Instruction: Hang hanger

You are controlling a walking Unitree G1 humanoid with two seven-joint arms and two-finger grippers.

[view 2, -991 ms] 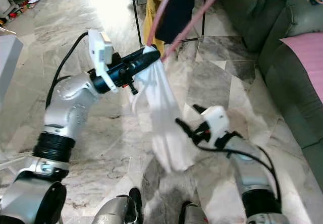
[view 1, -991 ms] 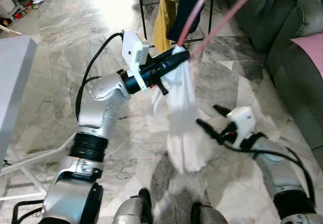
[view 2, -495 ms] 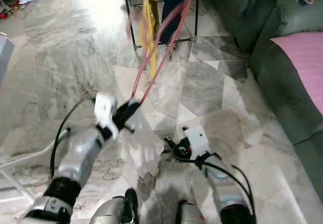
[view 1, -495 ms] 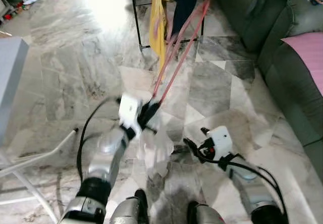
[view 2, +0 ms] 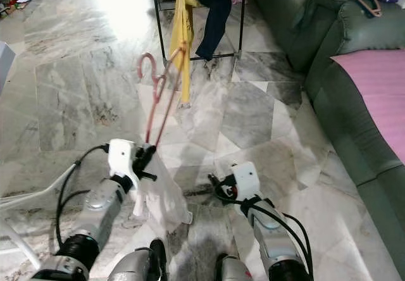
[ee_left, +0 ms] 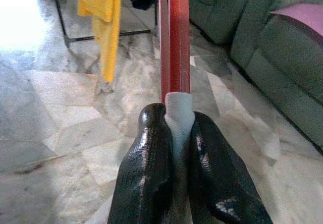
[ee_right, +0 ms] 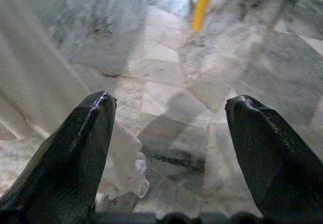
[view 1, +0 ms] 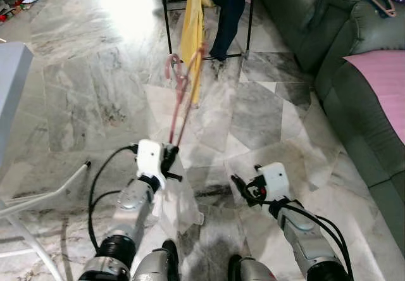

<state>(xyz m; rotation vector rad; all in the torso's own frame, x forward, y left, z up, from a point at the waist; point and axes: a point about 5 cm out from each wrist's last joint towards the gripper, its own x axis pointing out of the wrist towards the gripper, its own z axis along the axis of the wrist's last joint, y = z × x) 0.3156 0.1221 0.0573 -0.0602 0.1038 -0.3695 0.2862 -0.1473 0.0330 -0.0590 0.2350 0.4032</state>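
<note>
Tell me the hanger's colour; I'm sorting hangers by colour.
The hanger is pink-red, clearest in the right eye view, held by the left gripper.

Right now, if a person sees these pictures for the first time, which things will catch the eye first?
First the pink hanger, held up from the left gripper, whose jaws are shut on it and on a white cloth that hangs below. Ahead stands a black rack with a yellow garment. The right gripper hovers open over the marble floor.
</note>
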